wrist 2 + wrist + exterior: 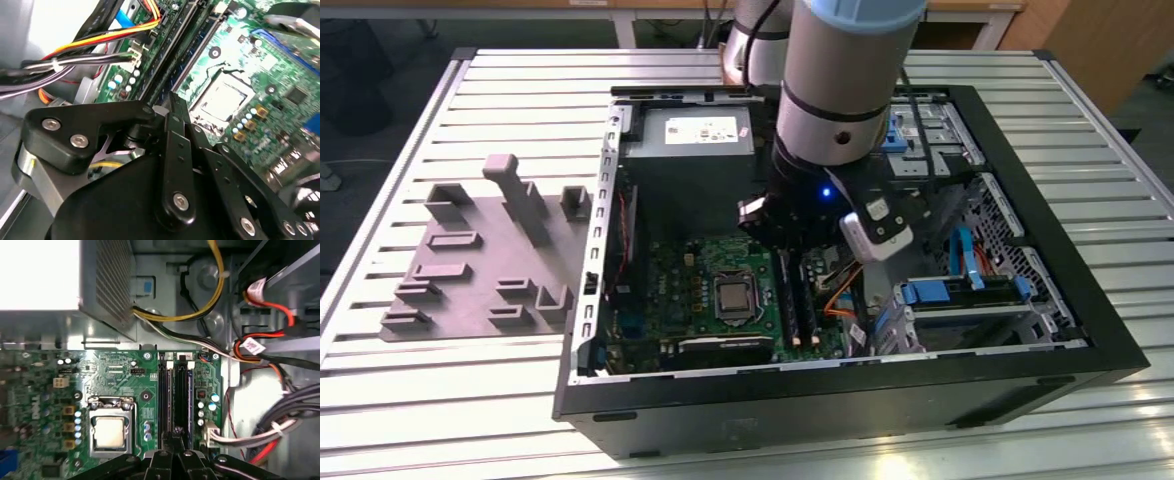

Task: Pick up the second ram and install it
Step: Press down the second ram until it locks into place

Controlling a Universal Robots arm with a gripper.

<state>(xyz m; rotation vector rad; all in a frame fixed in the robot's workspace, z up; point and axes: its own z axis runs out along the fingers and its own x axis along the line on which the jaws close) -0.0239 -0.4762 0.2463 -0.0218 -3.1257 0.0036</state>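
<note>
I have the open PC case [1107, 350] lying on a table [480, 390] of pale metal slats, with wooden furniture along the far edge of the room. On the slats toward the exterior view's left sits a grey fixture [480, 265], right beside the case.

My arm [847, 70] reaches down into the case, and the gripper [781, 240] hangs low over the motherboard [680, 290], right above the memory slots [175, 400]. In the first wrist view the fingertips [176, 432] appear drawn together over the slots, though they clamp nothing. The ram [190, 400] stands in the slots beside the CPU socket [110, 432], a dark stick running their length; which stick is the second one I can't tell.

Around the gripper, a yellow and black cable bundle [190, 315] curves off the power supply [694, 150], red cables [270, 310] cross the drive bay, and grey wires [60, 65] plug in just beside the slots.
</note>
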